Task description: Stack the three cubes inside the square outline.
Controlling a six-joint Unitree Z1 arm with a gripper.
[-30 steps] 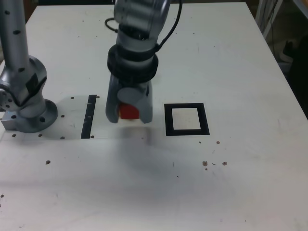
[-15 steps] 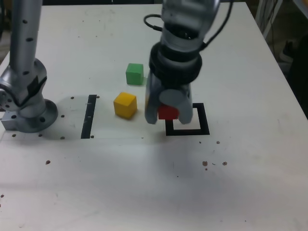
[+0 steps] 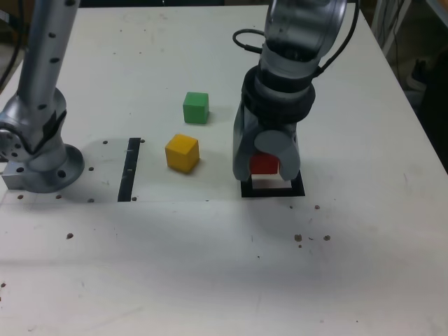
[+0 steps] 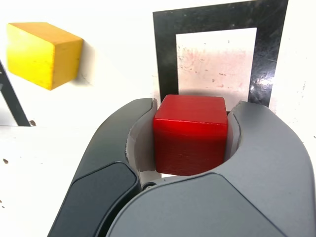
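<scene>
My gripper (image 3: pixel 265 168) is shut on the red cube (image 3: pixel 264 164) and holds it just above the square outline (image 3: pixel 297 187), a thick black frame with a white centre. In the wrist view the red cube (image 4: pixel 190 134) sits clamped between both grey fingers (image 4: pixel 118 143), with the square outline (image 4: pixel 165 54) right beyond it. The yellow cube (image 3: pixel 182 152) lies on the table to the exterior view's left of the outline, and the green cube (image 3: pixel 196 108) lies farther back. The yellow cube (image 4: pixel 43 53) also shows in the wrist view.
The arm's grey base (image 3: pixel 38 150) stands at the exterior view's left edge. A straight black strip (image 3: pixel 129 169) lies between the base and the yellow cube. Small dark specks (image 3: pixel 308 238) dot the white table near its front.
The gripper has carried the red cube toward the exterior view's right, from beside the black strip to over the square outline. The yellow and green cubes, first hidden behind the arm, now show.
</scene>
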